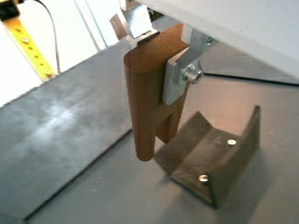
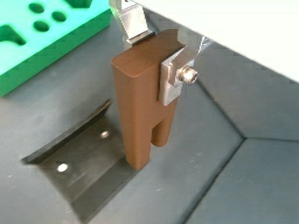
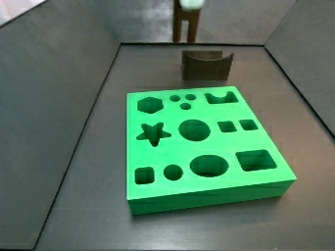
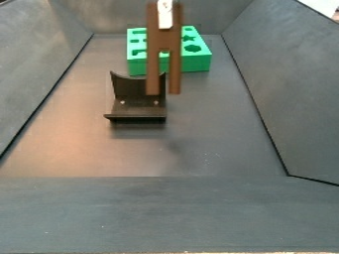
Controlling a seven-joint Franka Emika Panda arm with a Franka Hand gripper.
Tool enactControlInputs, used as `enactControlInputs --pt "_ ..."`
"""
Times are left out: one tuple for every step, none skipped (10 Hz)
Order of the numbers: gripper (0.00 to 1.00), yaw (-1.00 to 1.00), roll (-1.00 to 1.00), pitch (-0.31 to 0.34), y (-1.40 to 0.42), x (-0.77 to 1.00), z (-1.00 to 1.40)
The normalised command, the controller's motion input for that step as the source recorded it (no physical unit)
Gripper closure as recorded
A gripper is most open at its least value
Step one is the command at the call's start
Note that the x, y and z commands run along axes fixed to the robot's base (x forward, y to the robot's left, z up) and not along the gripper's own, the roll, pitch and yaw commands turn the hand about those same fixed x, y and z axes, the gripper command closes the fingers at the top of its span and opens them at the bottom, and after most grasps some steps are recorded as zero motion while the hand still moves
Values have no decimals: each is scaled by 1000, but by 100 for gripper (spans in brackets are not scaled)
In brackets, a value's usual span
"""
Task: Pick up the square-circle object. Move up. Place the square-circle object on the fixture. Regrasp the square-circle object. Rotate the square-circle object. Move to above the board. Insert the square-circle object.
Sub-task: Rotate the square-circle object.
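Tool [image 2: 163, 54] clamps square-circle object [image 2: 142, 101], above fixture [image 2: 73, 157].

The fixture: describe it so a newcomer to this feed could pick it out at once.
Start from the big green board at one end of the grey floor. Beside it the gripper holds the upright square-circle object in its jaws. The fixture sits on the floor close by: small, dark grey-brown, with a curved notch.
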Motion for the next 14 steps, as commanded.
enactControlInputs --pt "100 -38 -123 -11 114 -1000 576" --pt "100 -38 -122 -9 108 -1000 540" --pt "100 -40 -119 1 93 -1000 447" --pt "100 -39 -116 9 80 -962 352" --pt "100 -39 -118 8 53 -735 211" --pt "100 -38 -122 5 42 -621 160" --pt "100 -37 -142 -9 26 -343 84" --pt "100 -38 -146 -16 23 -237 66" --pt "100 1000 -991 -1 0 0 0" --pt "100 1000 -993 11 4 50 -23" --pt "100 983 -1000 -31 25 60 -5" --pt "100 961 -1000 -97 0 52 -11" --pt "100 908 -982 -139 8 36 -12" --pt "100 720 -811 -127 6 20 -7"
